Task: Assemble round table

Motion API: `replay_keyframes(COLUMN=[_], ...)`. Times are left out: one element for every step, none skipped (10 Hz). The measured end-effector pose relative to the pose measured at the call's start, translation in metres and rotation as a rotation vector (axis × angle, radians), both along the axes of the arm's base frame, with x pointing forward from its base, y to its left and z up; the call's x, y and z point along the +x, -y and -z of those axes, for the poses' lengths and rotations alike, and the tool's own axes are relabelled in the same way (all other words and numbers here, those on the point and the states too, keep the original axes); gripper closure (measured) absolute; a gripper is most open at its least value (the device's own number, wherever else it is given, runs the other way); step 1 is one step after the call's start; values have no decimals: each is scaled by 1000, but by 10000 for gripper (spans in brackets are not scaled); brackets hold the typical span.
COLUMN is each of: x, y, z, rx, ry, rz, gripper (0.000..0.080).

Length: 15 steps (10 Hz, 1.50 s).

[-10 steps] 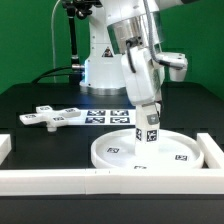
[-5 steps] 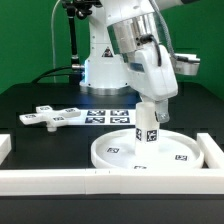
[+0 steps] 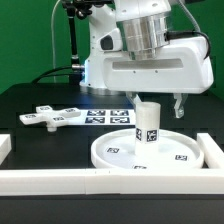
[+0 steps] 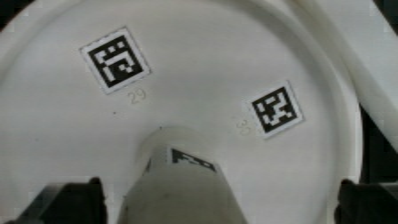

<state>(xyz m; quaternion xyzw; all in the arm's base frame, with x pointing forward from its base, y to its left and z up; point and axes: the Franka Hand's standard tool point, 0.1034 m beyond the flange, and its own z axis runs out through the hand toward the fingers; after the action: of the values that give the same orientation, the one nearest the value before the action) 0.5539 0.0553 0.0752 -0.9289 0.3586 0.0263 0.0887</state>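
Round table (image 3: 120,140) | post (image 3: 148,122) stood upright on disc (image 3: 165,147) hub, near the table edge with rail (image 3: 60,178) | gripper (image 3: 155,108) above post, jaws spread, not touching | advice: probably grip post centred, keep it vertical, turn gently | cross (image 3: 50,116) lay apart.

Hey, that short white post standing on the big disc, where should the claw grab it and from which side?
Grip the post near its top, coming straight down from above. It stands upright on the disc, so its round sides are free, while the raised rim would hinder a low sideways approach. The open claw sits over it.
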Motion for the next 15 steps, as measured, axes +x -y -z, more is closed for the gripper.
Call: replay_keyframes(x=[0,0,0,1,2,3,4,6,9,8,8,8,8,8,8], y=[0,0,1,5,7,8,8,8,7,8,9,10,11,12,11], z=[0,0,1,2,2,1,1,-1,-2,-1,-1,-1,0,0,2], rx=[-1,-2,-8,-28,-49,-62,-77,-89,-93,-93,-95,-96,-96,-111,-136], ry=[16,28,44,73,96,113,131,144,156,158,169,176,181,197,220], rz=[-85,-151,-241,-388,-519,-630,-752,-853,-912,-947,-1026,-1083,-1118,-1225,-1337], gripper=[150,150,150,150,150,150,150,150,150,150,150,150,150,150,150])
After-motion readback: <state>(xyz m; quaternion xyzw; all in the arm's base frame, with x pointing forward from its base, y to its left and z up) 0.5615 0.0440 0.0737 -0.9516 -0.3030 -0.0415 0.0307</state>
